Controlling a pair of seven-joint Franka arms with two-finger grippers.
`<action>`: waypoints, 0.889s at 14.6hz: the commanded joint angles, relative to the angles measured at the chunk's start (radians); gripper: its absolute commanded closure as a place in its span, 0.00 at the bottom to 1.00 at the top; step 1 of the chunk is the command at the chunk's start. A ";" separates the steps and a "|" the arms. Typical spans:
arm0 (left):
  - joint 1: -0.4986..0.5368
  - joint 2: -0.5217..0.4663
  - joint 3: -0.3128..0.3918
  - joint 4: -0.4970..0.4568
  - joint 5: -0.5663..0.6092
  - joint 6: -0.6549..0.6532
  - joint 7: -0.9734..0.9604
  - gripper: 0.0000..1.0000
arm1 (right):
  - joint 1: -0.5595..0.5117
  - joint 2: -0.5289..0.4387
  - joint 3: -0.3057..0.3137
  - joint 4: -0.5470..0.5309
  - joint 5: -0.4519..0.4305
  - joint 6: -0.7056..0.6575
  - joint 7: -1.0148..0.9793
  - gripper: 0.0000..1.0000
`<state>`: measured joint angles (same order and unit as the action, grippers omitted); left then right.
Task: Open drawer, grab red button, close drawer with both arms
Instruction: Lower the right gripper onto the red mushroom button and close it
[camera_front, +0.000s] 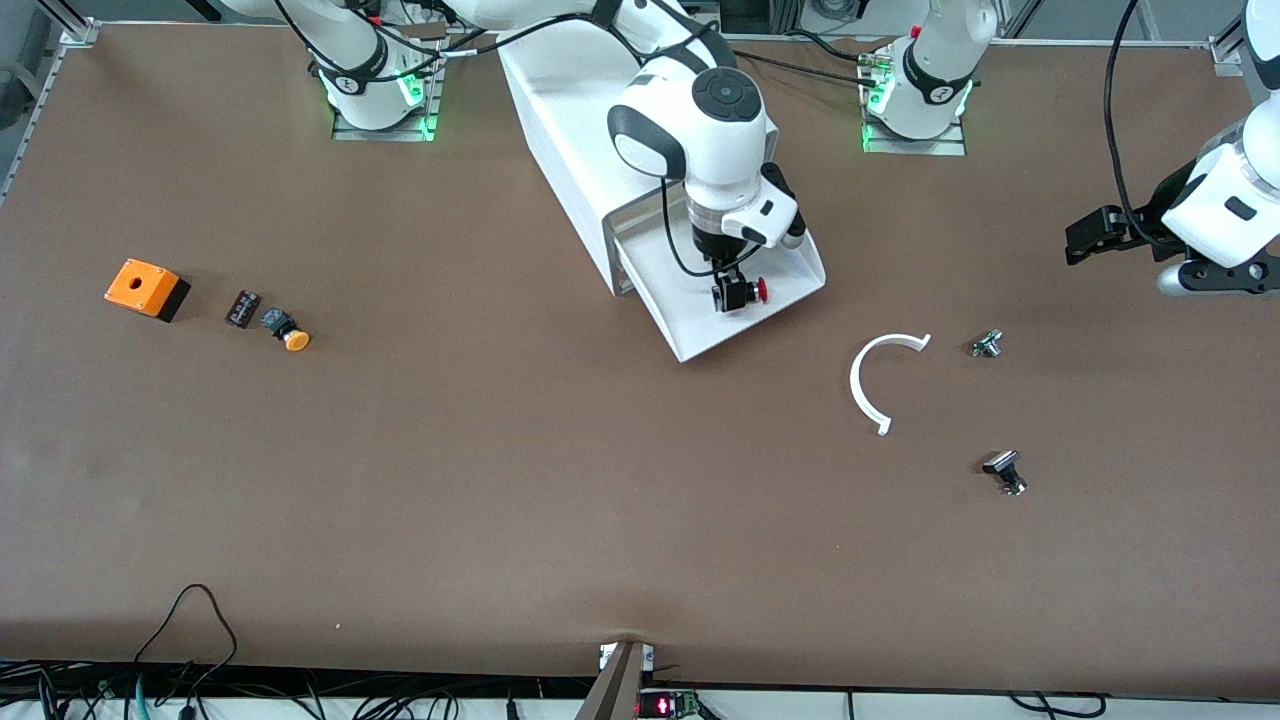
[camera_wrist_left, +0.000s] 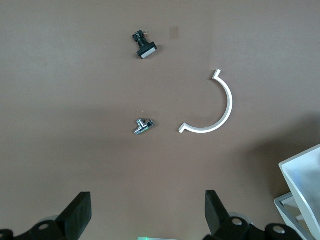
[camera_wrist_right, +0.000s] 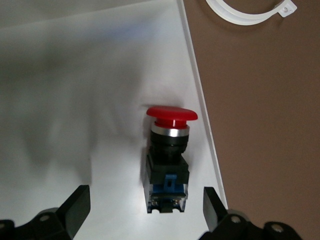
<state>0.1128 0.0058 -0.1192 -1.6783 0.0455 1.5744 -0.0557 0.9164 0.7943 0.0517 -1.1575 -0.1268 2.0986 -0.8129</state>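
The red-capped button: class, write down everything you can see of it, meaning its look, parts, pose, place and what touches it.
The button has a round red mushroom cap, a silvery collar, and a black body with a blue part at its base. It looks like plastic with a metal ring. It lies on its side on the white floor of the open drawer, close to one side wall. The right gripper is over it, fingers open on either side, not gripping it.

Brown table (camera_front: 500, 480) carries white cabinet (camera_front: 570, 130); orange box (camera_front: 146, 288); orange-capped button (camera_front: 286, 332); white clip (camera_front: 880, 380)
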 joint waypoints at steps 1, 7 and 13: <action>0.022 0.003 0.001 0.009 -0.013 0.027 -0.003 0.00 | -0.016 0.019 0.007 0.038 0.042 0.003 -0.028 0.00; 0.047 0.016 0.006 0.017 -0.006 0.044 -0.016 0.00 | -0.013 0.031 0.010 0.039 0.044 0.020 -0.029 0.00; 0.080 0.045 0.004 0.063 -0.024 0.047 -0.004 0.00 | -0.014 0.043 0.014 0.038 0.047 0.035 -0.028 0.07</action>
<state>0.1705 0.0233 -0.1109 -1.6616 0.0403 1.6278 -0.0672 0.9058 0.8185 0.0561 -1.1543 -0.1004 2.1353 -0.8206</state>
